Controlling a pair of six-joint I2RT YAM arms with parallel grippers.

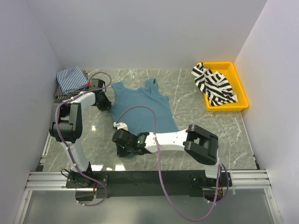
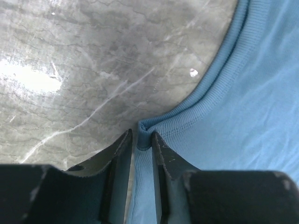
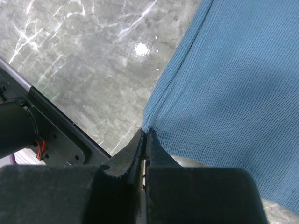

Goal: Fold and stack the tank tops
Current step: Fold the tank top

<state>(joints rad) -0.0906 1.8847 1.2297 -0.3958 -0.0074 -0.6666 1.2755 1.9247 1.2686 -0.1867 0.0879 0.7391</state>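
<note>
At the far left, the folded striped tops (image 1: 70,80) are sitting in a pile by the wall. Just right of them, the left gripper (image 2: 141,136) is working at the left armhole of the teal top (image 1: 145,105). Its jaws are standing only narrowly apart, with the ribbed binding bunched up between them, so it is reading as a pinch on the cloth. The teal top is lying spread flat on the table (image 1: 210,123), left of centre, with its straps pointing away from the arms. At its near left corner the right gripper (image 3: 145,135) is clamping the hem, its jaws pressed together with the corner of cloth running into them. At the far right, the black-and-white top (image 1: 212,84) is lying crumpled in the tray (image 1: 226,108), with part of it draping over the left rim.

Both arms appear to be gripping the left side so as to fold it across. The weak point is looking like the left pinch, which is catching only the lip of the binding. If that lip slips out, the right arm alone would be dragging the top askew. Uneven travel of the two grips would be laying in a slanted crease. The left arm is also working close to the pile and could be nudging it.
</note>
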